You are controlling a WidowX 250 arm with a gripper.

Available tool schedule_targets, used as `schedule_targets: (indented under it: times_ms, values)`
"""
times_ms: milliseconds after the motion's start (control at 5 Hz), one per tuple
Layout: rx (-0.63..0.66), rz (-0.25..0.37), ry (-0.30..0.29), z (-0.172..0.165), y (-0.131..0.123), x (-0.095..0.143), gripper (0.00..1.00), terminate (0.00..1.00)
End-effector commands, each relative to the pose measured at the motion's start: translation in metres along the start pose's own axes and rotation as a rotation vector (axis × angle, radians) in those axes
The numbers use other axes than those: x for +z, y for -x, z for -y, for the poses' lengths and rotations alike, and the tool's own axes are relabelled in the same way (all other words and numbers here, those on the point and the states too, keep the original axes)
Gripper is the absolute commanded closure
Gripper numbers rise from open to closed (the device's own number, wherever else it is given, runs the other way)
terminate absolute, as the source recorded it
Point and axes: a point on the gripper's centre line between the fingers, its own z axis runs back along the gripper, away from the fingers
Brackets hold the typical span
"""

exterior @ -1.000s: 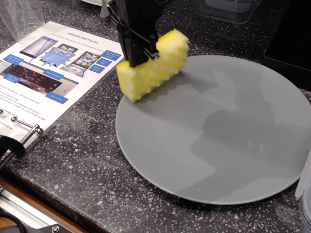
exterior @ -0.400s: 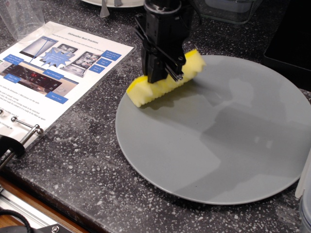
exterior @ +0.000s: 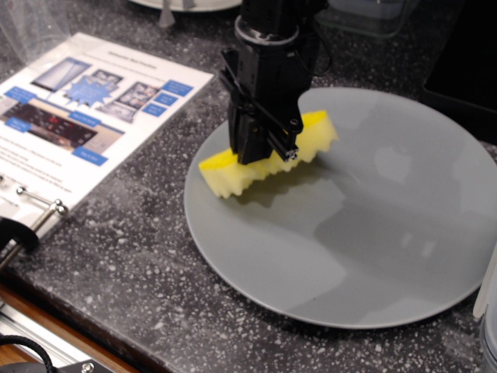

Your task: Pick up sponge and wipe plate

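Note:
The black gripper (exterior: 264, 151) comes down from the top centre and is shut on the yellow sponge (exterior: 225, 172), which pokes out on both sides of the fingers. The sponge lies nearly flat with its wavy ridged face down, over the left part of the large grey plate (exterior: 365, 233). It sits at or just above the plate's surface; I cannot tell whether it touches. A shadow lies on the plate right under the sponge.
A printed dishwasher leaflet lies left of the plate on the dark speckled counter (exterior: 132, 256). A white plate edge (exterior: 182, 4) shows at the top. A clear container (exterior: 365, 15) stands at the back right, a dark object at far right.
The gripper has carried the sponge right and down from the plate's left rim onto the plate. The sponge has turned from steeply tilted to nearly flat.

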Motion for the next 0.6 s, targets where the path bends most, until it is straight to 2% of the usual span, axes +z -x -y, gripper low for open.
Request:
schedule_targets:
  times_ms: [0, 400]
  values:
    - [-0.048, 0.043, 0.037, 0.023, 0.016, 0.020, 1.00, 0.00]
    - [-0.097, -0.001, 0.027, 0.042, 0.027, 0.010, 1.00, 0.00]
